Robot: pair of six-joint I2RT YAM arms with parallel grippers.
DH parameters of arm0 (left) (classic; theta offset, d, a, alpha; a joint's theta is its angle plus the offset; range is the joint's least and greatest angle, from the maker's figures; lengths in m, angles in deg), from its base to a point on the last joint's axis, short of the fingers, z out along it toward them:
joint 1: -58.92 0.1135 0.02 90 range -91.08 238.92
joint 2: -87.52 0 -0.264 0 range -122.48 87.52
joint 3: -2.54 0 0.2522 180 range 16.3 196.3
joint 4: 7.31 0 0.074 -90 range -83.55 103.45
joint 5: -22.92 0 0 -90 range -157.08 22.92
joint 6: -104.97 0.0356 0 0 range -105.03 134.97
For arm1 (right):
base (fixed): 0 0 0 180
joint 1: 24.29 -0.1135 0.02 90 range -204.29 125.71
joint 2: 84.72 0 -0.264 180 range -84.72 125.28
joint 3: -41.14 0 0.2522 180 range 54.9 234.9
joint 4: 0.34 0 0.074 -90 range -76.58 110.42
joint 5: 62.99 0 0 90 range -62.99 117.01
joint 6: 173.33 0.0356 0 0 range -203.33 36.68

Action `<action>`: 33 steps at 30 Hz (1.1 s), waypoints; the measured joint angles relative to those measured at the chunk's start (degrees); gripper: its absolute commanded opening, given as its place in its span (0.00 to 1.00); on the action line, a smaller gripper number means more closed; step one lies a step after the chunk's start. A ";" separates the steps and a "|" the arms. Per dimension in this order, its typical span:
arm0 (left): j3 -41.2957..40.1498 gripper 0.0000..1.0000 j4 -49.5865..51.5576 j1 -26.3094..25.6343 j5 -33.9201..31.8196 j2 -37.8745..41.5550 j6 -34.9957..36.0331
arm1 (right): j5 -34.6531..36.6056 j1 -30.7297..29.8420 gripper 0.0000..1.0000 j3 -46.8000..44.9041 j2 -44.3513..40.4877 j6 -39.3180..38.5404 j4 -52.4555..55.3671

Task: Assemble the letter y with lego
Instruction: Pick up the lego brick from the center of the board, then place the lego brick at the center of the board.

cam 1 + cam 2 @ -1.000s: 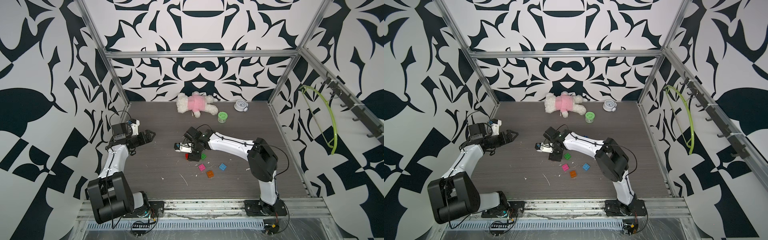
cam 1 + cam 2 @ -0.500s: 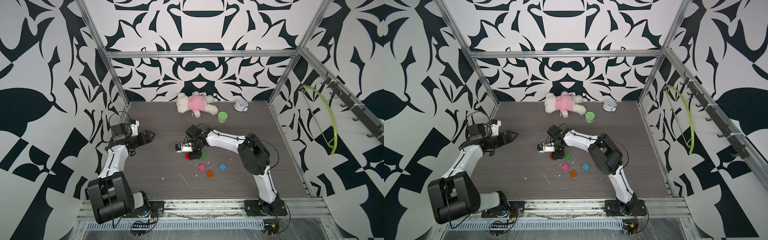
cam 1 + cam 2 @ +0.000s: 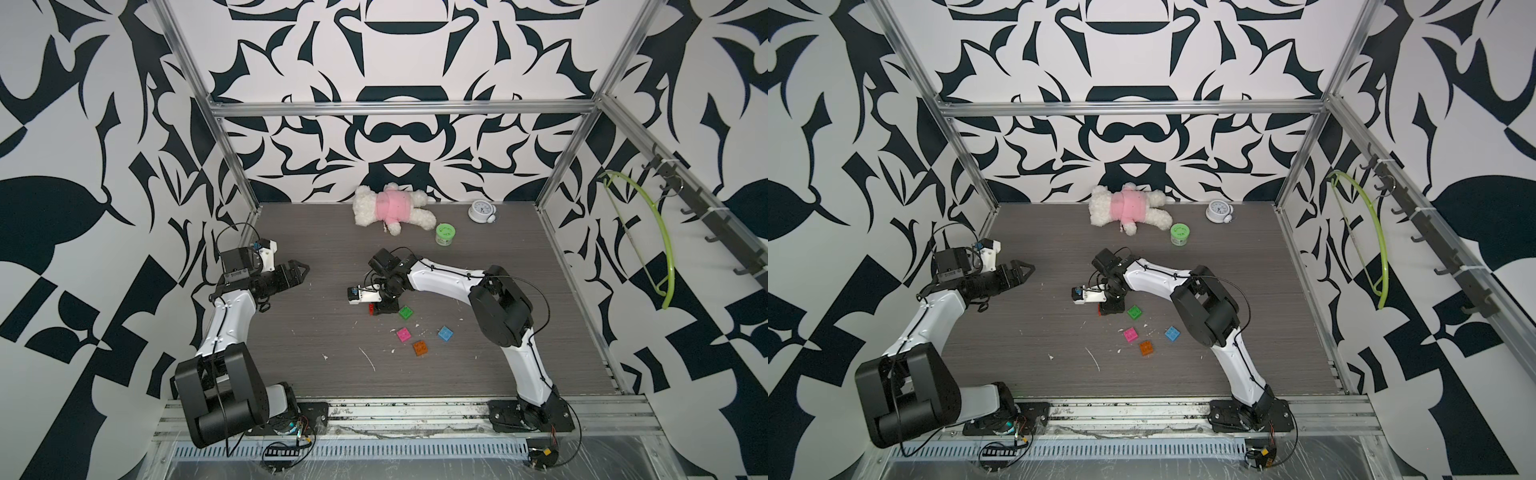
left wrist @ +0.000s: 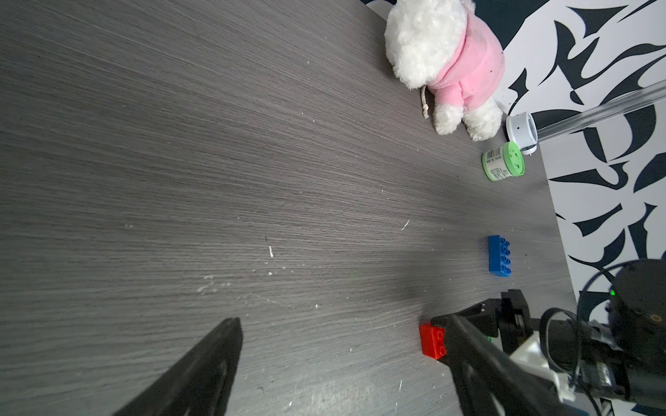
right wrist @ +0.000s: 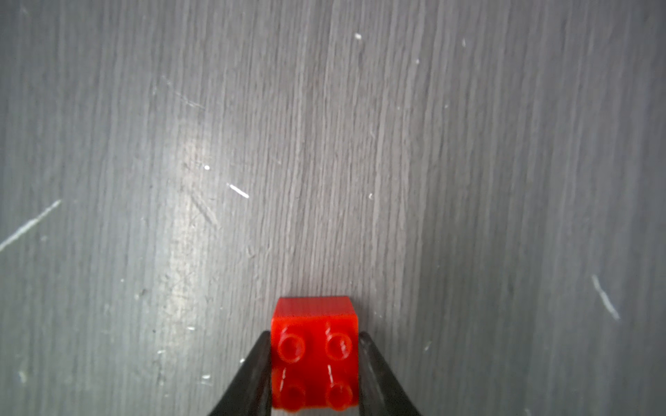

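Pickup of small square red studded plastic brick (image 5: 315, 345) in hand, by the look of it. Right gripper (image 5: 314, 360) down at middle of dark grey wood-grain table (image 3: 332, 249), jaws narrow and pressed against two opposite sides of that brick, studs up, apparently resting on the surface. Left gripper (image 3: 301, 272) raised near left edge, jaws wide, holding nothing.

Four more square studded plastic bricks loose and apart from one another, between red one and front edge: green brick (image 3: 405, 312) just beside right gripper, pink brick (image 3: 402, 334), light blue brick (image 3: 445, 333), and orange brick (image 3: 420, 348) nearest front. Sixth piece, longer dark blue studded brick (image 4: 500, 255), seen only from left wrist, lying alone toward back edge from red one. Hidden in both top views, presumably under right arm.

No two bricks joined anywhere, so letter y judged not yet begun.

Next, probably: lift straight up without tilt, carry over a neighbour, line up studs squarely, press down firmly. Risk of twist in so small a grip, and of nudging green brick on the way.
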State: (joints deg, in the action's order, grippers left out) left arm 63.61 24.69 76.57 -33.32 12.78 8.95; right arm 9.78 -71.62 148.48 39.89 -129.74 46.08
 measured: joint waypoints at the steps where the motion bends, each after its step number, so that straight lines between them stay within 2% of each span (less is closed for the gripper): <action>1: 0.00 0.93 0.00 0.02 0.00 0.00 0.02 | -0.07 0.24 0.36 0.04 0.00 -0.04 -0.09; 11: -0.37 0.92 -0.02 0.02 -0.02 0.00 0.02 | 0.17 6.95 0.36 1.84 0.00 -0.37 -0.09; 15: -0.37 0.92 -0.04 0.02 -0.02 0.00 0.02 | 0.68 9.18 0.39 2.69 0.00 -0.33 -0.20; 18: -0.37 0.92 -0.04 0.02 -0.02 0.00 0.02 | 0.96 9.38 0.41 2.69 0.00 -0.28 0.07; 23: -0.37 0.92 -0.04 0.02 -0.02 0.00 0.00 | 1.03 8.94 0.50 2.69 0.00 0.22 0.50; 26: -0.37 0.92 -0.07 0.02 0.00 0.00 -0.04 | 1.18 8.81 0.51 2.69 -0.02 1.44 0.61; 30: -0.37 0.92 -0.04 0.02 0.02 0.00 -0.24 | 3.10 8.66 0.47 2.05 -1.36 5.90 1.46; 33: -0.37 0.92 -0.07 0.02 0.15 0.00 -0.46 | 6.73 8.61 0.50 1.60 -4.48 15.13 4.31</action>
State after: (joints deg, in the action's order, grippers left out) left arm 63.24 24.62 76.59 -33.17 12.78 8.49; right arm 16.51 -63.01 150.07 35.41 -114.61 50.39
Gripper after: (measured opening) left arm 0.917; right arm 0.473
